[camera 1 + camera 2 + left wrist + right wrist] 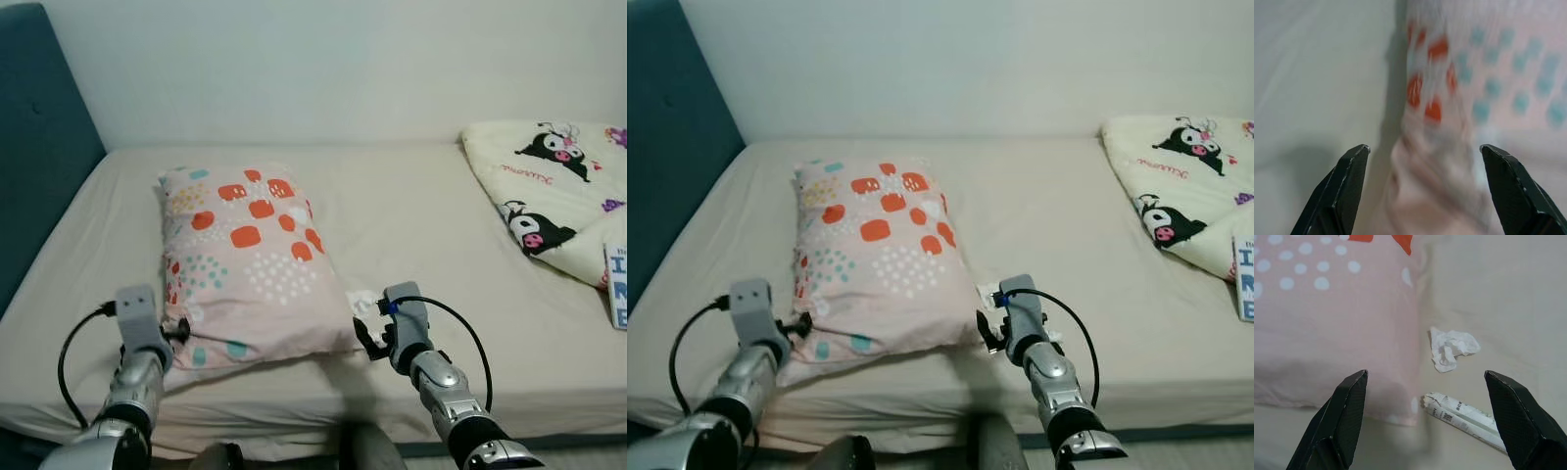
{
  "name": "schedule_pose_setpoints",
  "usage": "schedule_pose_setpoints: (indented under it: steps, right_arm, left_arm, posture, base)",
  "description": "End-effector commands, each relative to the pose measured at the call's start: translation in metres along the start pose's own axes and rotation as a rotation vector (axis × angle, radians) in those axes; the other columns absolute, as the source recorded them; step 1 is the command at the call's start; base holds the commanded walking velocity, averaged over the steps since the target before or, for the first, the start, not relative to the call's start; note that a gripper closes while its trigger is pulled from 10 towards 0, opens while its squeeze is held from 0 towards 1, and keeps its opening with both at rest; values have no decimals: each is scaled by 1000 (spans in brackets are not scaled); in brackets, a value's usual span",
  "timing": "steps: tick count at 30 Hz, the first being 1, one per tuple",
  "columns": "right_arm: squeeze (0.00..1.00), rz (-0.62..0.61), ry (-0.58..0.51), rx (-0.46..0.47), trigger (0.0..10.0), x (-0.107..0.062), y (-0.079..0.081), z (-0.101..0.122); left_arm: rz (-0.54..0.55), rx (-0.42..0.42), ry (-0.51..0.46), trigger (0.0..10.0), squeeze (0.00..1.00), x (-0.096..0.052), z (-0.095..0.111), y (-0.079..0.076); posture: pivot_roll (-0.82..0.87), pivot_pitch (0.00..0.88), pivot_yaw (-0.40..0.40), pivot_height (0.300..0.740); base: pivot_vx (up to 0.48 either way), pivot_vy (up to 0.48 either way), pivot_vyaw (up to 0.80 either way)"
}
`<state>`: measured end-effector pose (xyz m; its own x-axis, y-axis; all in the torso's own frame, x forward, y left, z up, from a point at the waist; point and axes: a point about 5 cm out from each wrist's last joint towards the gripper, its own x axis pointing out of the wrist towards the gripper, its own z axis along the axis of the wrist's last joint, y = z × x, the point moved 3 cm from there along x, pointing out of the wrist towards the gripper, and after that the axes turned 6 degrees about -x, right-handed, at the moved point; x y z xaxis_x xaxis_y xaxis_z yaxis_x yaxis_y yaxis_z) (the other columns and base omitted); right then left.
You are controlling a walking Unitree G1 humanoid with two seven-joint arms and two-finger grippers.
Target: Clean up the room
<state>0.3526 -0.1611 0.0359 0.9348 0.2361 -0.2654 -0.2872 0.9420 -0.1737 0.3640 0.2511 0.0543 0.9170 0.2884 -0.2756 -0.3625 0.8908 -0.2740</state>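
Note:
A pink pillow (245, 259) with orange and teal spots lies on the beige bed (421, 225), its short end toward me. My left gripper (1424, 147) is open at the pillow's near left corner, and the blurred corner fabric lies between its spread fingers. At the near right corner my right gripper (1425, 374) is open as well, just above the sheet. A crumpled white tissue (1452, 348) and a rolled printed paper wrapper (1464, 418) lie on the sheet beside that corner, between the right fingers' span.
A cream blanket (558, 196) with black cartoon figures is bunched at the far right. A lettered card or book (617, 284) lies at the right edge. A blue padded headboard (39, 137) stands on the left, a white wall behind.

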Motion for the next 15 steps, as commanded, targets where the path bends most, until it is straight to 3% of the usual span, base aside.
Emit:
schedule_pose_setpoints:
  steps: [1,3,7,12,15]
  right_arm:
    - [0,2,-33,28,10000,1,2,5]
    - [0,2,-33,28,10000,1,2,5]
    - [0,19,-10,52,10000,-1,9,-1]
    - [0,27,-29,61,10000,-4,13,-2]
    - [0,32,-57,113,10000,-7,16,0]
  left_arm:
    - [-8,-81,-6,10000,0,2,6,1]
    - [-8,-81,-6,10000,0,2,6,1]
    - [-144,-343,-34,10000,0,6,20,-19]
    - [-162,-375,-29,10000,0,6,18,-21]
    - [-176,-383,-27,10000,0,6,18,-24]
  posture:
    - [-190,109,10,616]
    - [-190,109,10,616]
    - [-204,130,19,601]
    - [-224,154,24,581]
    - [-250,191,19,571]
  base:
    - [0,0,0]
    - [0,0,0]
    - [0,0,0]
    - [0,0,0]
    - [0,0,0]
